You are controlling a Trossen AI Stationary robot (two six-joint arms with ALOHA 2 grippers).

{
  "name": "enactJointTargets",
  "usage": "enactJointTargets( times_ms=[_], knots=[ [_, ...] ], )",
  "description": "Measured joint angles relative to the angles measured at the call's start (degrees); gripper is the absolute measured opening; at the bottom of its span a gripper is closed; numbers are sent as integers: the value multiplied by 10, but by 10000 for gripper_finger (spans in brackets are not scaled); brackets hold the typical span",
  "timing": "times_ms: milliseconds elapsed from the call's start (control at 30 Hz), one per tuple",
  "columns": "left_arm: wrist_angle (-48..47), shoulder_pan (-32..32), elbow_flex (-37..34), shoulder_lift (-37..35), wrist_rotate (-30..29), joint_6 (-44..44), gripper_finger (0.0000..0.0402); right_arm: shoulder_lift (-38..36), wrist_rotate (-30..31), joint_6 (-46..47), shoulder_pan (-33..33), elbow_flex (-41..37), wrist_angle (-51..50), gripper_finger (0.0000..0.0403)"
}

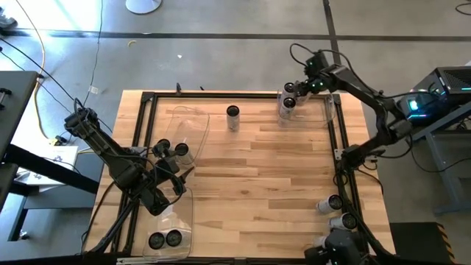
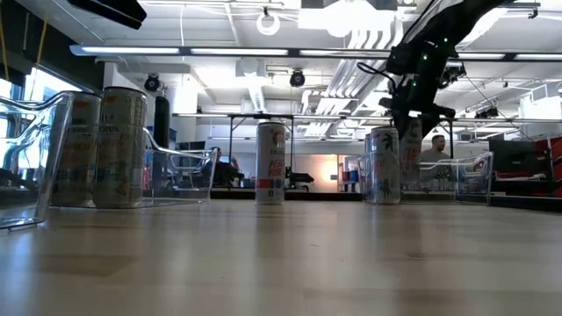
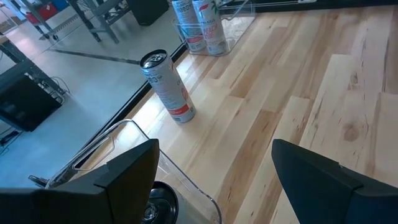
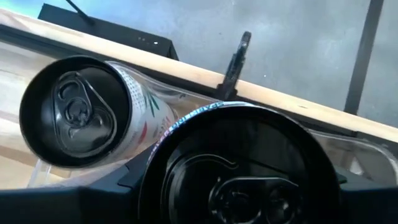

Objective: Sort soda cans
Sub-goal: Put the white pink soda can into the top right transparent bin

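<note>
My right gripper reaches over the clear bin at the table's far right and is shut on an upright soda can. A second can stands close beside it in that bin. A lone can stands on the wood near the far edge. My left gripper hangs open with nothing between its fingers, above the left bin, which holds two cans. Another bin at the near left holds two dark-topped cans. My right gripper has the can between its two fingers, which stand on opposite sides of the can's upper wall just under the rim. The fingers come from above, slanting down. The can stays upright; whether its bottom rests in the bin is hidden.
Three more cans sit inside the frame at the table's near right. A black metal frame runs around the wooden top. The table's middle is bare wood.
</note>
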Motion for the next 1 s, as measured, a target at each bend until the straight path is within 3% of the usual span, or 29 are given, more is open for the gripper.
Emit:
enactJointTargets(
  times_ms=[433, 667, 1000],
  knots=[
    [7, 0, 0, 0, 0, 1, 304, 38, -5, -22, 19, 0, 21, 238],
    [7, 0, 0, 0, 0, 1, 304, 38, -5, -23, 28, 0, 21, 297],
    [7, 0, 0, 0, 0, 1, 304, 34, -5, -27, 28, 0, 27, 307]
  ],
)
